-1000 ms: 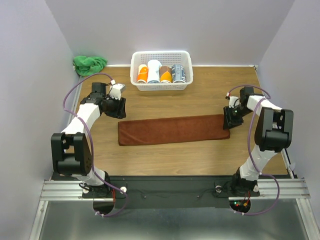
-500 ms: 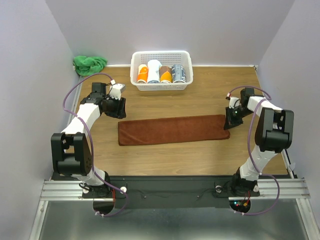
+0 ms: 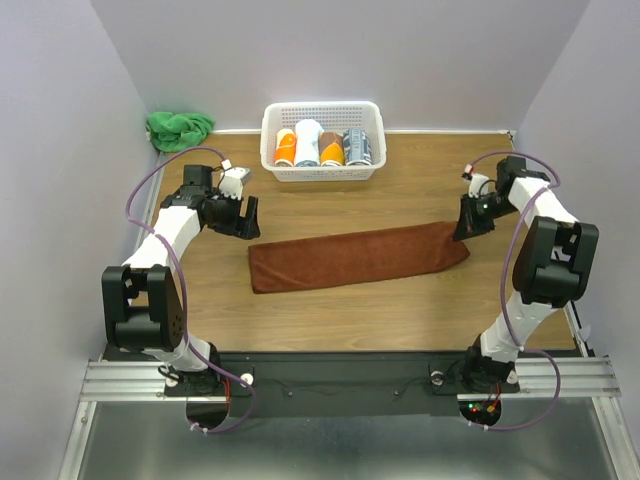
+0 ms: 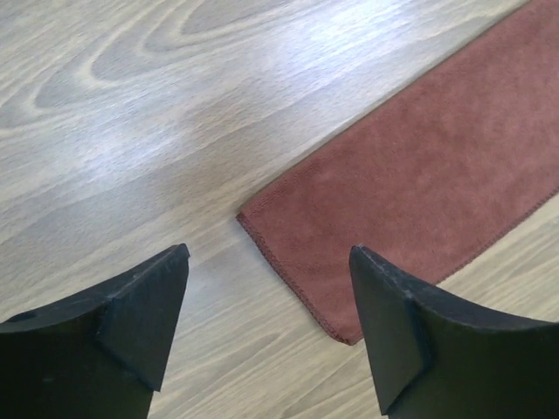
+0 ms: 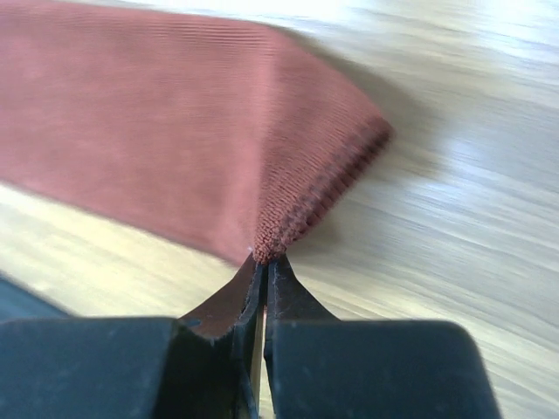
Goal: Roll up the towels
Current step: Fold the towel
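A reddish-brown towel [image 3: 355, 258] lies folded into a long strip across the middle of the wooden table, slanting up to the right. My right gripper [image 3: 463, 232] is shut on the towel's right end; the wrist view shows that corner [image 5: 278, 237] pinched between the closed tips and lifted a little. My left gripper [image 3: 250, 222] hangs open just above and left of the strip's left end, whose corner [image 4: 301, 262] lies between and ahead of the two black fingers [image 4: 393, 332], untouched. A bright green towel [image 3: 179, 127] sits crumpled in the far left corner.
A white basket [image 3: 322, 110] at the back middle holds several rolls of orange, white, brown and grey pattern. Walls close in the table on the left, back and right. The arms' bases and a metal rail [image 3: 340, 380] run along the near edge.
My right gripper closed on the towel's right end and pulled it right and toward the back, so the strip slid right and now slants. My left gripper's jaws opened wider.
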Motion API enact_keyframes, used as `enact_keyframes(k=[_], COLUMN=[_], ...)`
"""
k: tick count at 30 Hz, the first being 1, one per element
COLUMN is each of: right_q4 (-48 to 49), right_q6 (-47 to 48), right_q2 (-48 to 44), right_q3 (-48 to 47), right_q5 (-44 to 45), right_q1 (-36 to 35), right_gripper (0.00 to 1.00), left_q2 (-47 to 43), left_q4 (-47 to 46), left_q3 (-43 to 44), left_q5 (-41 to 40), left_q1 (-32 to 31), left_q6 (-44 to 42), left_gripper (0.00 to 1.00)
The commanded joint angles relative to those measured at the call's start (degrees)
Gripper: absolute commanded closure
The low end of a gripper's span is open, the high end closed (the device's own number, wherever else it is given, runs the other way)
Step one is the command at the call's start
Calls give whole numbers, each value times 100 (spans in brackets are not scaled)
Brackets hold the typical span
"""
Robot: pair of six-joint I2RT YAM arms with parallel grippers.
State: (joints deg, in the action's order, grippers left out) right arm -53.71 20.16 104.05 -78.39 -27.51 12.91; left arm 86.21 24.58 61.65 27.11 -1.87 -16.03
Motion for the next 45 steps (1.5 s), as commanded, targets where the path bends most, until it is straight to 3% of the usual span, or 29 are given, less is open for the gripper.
enact_keyframes(k=[1,2,4,15,25,45], right_q4=[-500,-500,-491,115,827,1276], right_q6=[32,-3,-65,-847,-1497,-1867], right_q2=[-280,-306,-350,-157,344,1056], right_q3=[-63,-62,-45,-10,-115,-326], right_q5=[-966,-1019,-1212,-1942,-1916,-1696], right_q1=[-366,-463,-735,-1948,-2722,-3207], right_gripper=[99,99,99,99,99,99], left_q2=[-228,-237,-237,-219,-96,53], left_q4=[47,47,47,-6,65,38], left_q3=[286,304,313,321,357,313], left_q5=[391,435,514,506,339,259], left_q1=[-6,-6,-6,37,46,46], left_q6=[39,30,74,408,452,390], left_gripper=[13,12,1,1,1,1])
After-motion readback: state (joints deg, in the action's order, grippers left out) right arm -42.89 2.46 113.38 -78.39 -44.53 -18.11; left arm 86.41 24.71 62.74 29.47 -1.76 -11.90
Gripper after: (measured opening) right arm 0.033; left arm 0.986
